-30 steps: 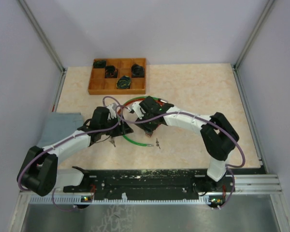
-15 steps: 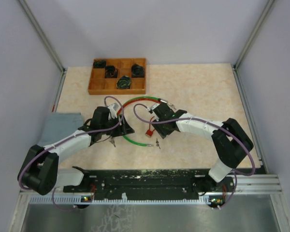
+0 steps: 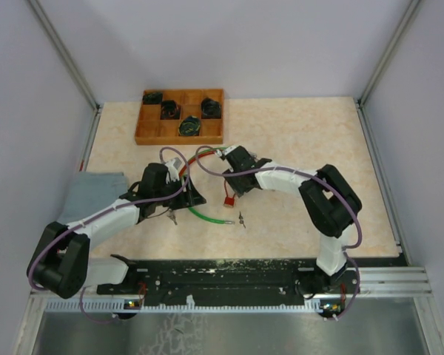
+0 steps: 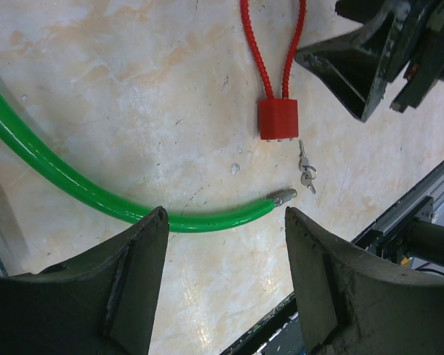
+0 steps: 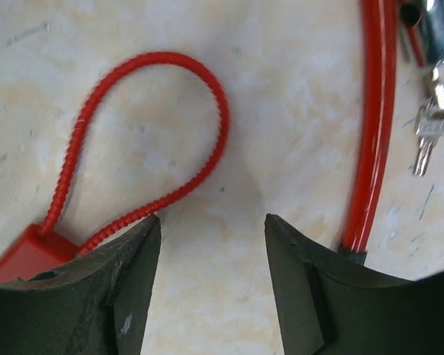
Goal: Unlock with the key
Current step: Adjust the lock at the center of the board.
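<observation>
The red padlock [image 4: 278,120] lay flat on the desk [image 4: 96,74], its keys [image 4: 305,171] just beside its body. Both claws stood wide and empty. The right claw [image 5: 211,222] hovered over the padlock's loop and the left claw [image 4: 226,216] over the green cable [image 4: 133,211] near it, likely spread for a pickup.

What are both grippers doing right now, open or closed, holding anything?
Left gripper: open, holding nothing; green cable lies beyond its fingers.
Right gripper: open, holding nothing; red cable lock lies beyond its fingers.
</observation>
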Controlling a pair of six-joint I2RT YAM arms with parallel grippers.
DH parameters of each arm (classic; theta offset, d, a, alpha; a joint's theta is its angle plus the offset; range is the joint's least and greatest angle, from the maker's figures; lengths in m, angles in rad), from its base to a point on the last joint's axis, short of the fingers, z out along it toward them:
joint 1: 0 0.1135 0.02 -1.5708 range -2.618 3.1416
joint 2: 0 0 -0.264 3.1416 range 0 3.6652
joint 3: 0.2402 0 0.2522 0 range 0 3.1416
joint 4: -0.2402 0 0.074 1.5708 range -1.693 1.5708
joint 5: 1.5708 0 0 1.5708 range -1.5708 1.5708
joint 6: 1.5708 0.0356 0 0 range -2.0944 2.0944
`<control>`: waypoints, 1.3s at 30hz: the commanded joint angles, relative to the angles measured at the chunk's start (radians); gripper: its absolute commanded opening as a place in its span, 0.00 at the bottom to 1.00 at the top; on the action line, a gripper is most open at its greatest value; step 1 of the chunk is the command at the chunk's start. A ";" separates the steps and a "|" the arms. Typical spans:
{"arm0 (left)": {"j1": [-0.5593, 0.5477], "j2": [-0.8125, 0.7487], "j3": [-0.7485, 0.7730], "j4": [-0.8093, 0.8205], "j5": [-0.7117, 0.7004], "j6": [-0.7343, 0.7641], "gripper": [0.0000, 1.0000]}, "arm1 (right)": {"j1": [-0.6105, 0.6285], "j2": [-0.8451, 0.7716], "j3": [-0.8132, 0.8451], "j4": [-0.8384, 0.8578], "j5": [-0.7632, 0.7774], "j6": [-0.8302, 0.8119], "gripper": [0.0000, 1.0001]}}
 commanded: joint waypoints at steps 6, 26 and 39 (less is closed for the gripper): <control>0.000 -0.010 -0.012 0.035 0.012 0.016 0.69 | -0.030 0.101 0.178 0.068 0.001 -0.034 0.58; 0.000 0.012 -0.014 0.061 0.050 0.007 0.69 | 0.155 -0.181 -0.034 -0.247 -0.108 0.363 0.51; 0.001 0.007 -0.021 0.065 0.048 0.000 0.69 | 0.177 -0.101 -0.082 -0.208 -0.090 0.427 0.37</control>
